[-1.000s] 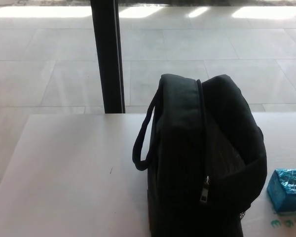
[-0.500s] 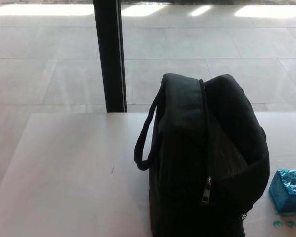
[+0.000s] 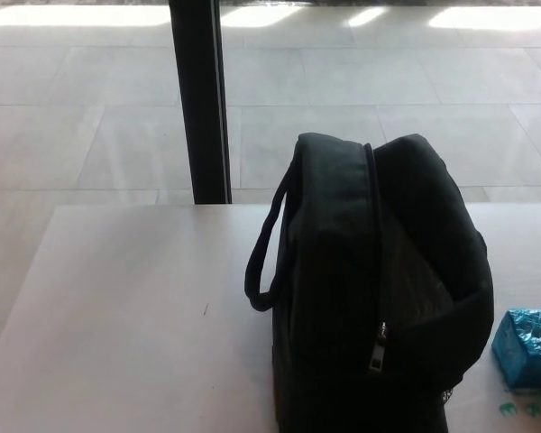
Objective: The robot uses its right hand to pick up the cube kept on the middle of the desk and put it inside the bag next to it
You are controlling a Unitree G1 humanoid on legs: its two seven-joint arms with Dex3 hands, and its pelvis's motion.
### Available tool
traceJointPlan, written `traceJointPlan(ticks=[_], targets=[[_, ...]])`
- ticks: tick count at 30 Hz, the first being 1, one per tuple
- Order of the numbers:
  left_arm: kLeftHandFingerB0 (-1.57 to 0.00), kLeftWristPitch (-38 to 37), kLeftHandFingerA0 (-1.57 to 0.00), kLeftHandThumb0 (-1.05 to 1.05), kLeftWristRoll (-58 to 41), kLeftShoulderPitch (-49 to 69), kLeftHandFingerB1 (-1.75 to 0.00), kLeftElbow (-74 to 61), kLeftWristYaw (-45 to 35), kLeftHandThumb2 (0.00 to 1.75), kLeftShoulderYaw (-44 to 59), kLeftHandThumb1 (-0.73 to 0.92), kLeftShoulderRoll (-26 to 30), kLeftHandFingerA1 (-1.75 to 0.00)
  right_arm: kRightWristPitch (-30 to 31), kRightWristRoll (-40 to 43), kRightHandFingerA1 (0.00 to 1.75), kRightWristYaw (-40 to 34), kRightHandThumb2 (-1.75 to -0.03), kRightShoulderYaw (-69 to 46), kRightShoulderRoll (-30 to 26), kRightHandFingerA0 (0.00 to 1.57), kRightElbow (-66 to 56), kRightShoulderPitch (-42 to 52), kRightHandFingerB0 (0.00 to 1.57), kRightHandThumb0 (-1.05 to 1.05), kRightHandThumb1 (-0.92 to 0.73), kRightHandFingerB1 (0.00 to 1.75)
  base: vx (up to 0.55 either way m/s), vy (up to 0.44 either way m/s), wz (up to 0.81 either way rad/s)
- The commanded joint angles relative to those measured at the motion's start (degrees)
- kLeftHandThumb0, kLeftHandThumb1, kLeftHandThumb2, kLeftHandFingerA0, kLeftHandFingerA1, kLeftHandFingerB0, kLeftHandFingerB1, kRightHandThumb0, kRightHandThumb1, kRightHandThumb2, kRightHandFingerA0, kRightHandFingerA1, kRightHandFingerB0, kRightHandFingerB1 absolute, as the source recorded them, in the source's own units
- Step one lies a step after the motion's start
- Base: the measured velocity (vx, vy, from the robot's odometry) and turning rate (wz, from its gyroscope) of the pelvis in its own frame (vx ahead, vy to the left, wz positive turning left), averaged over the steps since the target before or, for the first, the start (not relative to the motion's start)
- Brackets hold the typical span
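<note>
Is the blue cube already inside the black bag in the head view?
No, the blue cube rests on the desk just to the right of the black bag, outside it.

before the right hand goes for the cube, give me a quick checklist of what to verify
1. Cube in view: ok. The blue cube sits on the desk, near the picture's right edge.
2. Cube free to grasp: ok. Nothing rests on it, and it stands just right of the bag.
3. Bag upright: ok. It stands on the desk with its handle on its left side.
4. Bag opening ready: cannot tell. A gap shows along the right of the zip, but how wide it opens is unclear.
5. Right hand position: cannot tell. Neither hand is in view.
6. Desk around the cube: ok, apart from small green marks in front of it.
</note>
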Motion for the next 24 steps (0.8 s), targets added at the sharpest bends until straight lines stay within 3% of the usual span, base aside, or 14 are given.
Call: traceJointPlan(ticks=[1, 3, 5, 6, 7, 9, 10, 14, 15, 16, 17, 19, 20, 24], targets=[[-0.32, 2.15, -0.29, -0.66, -0.65, 0.79, -0.41, -0.23, 0.29, 0.58, 0.74, 0.59, 1.17, -0.51, -0.53, -4.78, 0.13, 2.36, -0.92, 9.32, -0.11, 0.0, -4.1, 1.36, 0.06, -0.87, -0.59, 0.25, 0.0, 0.0, 0.0], [-0.28, 2.45, -0.27, -0.74, -1.09, 0.87, -0.51, -0.34, 0.25, 0.86, 1.2, 0.48, 1.04, -0.57, -1.59, -6.06, 0.15, 2.56, -0.92, 11.95, -0.45, 0.0, -4.27, 0.66, 0.03, -0.84, -0.59, 0.23, 0.0, 0.0, 0.0], [-0.28, 2.43, -0.27, -0.74, -0.84, 0.9, -0.51, -0.42, 0.25, 0.86, 1.14, 0.48, 1.07, -0.57, -1.85, -6.54, 0.15, 2.36, -0.92, 12.8, -0.71, 0.0, -4.22, 0.46, 0.03, -0.84, -0.59, 0.23, 0.0, 0.0, 0.0], [-0.33, 2.5, -0.3, -0.64, -0.88, 0.79, -0.4, -0.15, 0.06, 0.57, 1.21, 0.59, 1.12, -0.52, -1.87, -8.94, 0.23, 1.73, -0.96, 15.22, -1.38, 0.0, -4.44, -0.34, 0.1, -0.78, -0.56, 0.32, 0.0, 0.0, 0.0], [-0.3, 2.46, -0.23, -0.73, -0.9, 0.84, -0.52, -0.27, -0.17, 0.86, 1.28, 0.48, 1.1, -0.56, -1.59, -9.45, 0.23, 1.86, -0.96, 16.14, -1.67, 0.0, -4.28, -0.78, 0.1, -0.78, -0.55, 0.32, 0.0, 0.0, 0.0], [-0.32, 2.18, -0.29, -0.64, -0.59, 1.09, -0.4, -0.36, -0.18, 0.57, 1.18, 0.61, 1.17, -0.51, -2.68, -11.54, 0.27, 1.99, -0.96, 18.35, -2.43, 0.03, -3.32, -1.32, 0.08, -0.78, -0.55, 0.34, 0.0, 0.0, 0.0], [-0.27, 2.04, -0.24, -0.74, -0.58, 1.12, -0.51, -0.31, -0.34, 0.87, 1.18, 0.47, 1.2, -0.57, -2.84, -12.37, 0.29, 2.52, -0.62, 19.66, -2.9, 0.02, -2.95, -1.23, 0.14, -0.77, -0.72, 0.25, 0.0, 0.0, 0.0], [-0.28, 2.02, -0.25, -0.75, -0.93, 1.02, -0.51, -0.2, -0.56, 0.86, 1.53, 0.48, 1.01, -0.57, -2.08, -12.81, 0.27, 3.03, -0.63, 20.77, -3.23, 0.0, -2.93, -1.37, 0.13, -0.78, -0.71, 0.25, 0.0, 0.0, 0.0], [-0.32, 1.75, -0.3, -0.65, -0.5, 1.05, -0.4, -0.15, -0.48, 0.57, 1.23, 0.6, 1.13, -0.51, -0.23, -17.06, 0.09, 4.83, -1.02, 25.68, -6.49, 0.0, -2.85, -2.35, 0.1, -0.94, -0.65, 0.24, 0.0, 0.0, 0.0], [-0.26, 1.97, -0.25, -0.71, -0.69, 0.72, -0.51, 0.41, -0.33, 0.86, 1.46, 0.47, 1.05, -0.57, -0.85, -20.0, 0.0, 5.52, -0.68, 28.97, -7.97, 0.0, -1.45, -3.54, 0.04, -0.87, -0.77, 0.27, 0.0, 0.0, 0.0], [-0.31, 1.43, -0.29, -0.64, -0.18, 0.92, -0.39, 0.14, -0.29, 0.57, 1.03, 0.6, 1.15, -0.5, -0.68, -21.29, 0.12, 5.57, -1.01, 30.73, -8.31, 0.0, 0.32, -5.0, 0.06, -1.01, -0.66, 0.09, 0.0, 0.0, 0.0], [-0.24, 1.88, -0.27, -0.72, -0.27, 1.29, -0.49, -0.58, -0.21, 0.87, 1.12, 0.47, 1.2, -0.57, -0.89, -21.41, 0.15, 5.19, -0.99, 31.44, -8.31, 0.0, 1.54, -5.68, 0.0, -0.98, -0.64, 0.1, 0.0, 0.0, 0.0], [-0.32, 1.8, -0.29, -0.64, -0.18, 1.24, -0.38, -0.47, -0.24, 0.57, 1.04, 0.61, 1.24, -0.49, -1.26, -22.09, 0.18, 5.28, -1.0, 32.31, -8.61, 0.0, 2.86, -6.53, 0.01, -0.96, -0.63, 0.11, 0.0, 0.0, 0.0], [-0.33, 2.42, -0.31, -0.62, -0.5, 0.9, -0.4, -0.37, 0.27, 0.56, 1.5, 0.6, 1.14, -0.5, -2.82, -24.39, 0.18, 5.15, -1.02, 34.54, -9.47, 0.0, 6.4, -8.75, 0.0, -0.98, -0.65, 0.09, 0.0, 0.0, 0.0]])
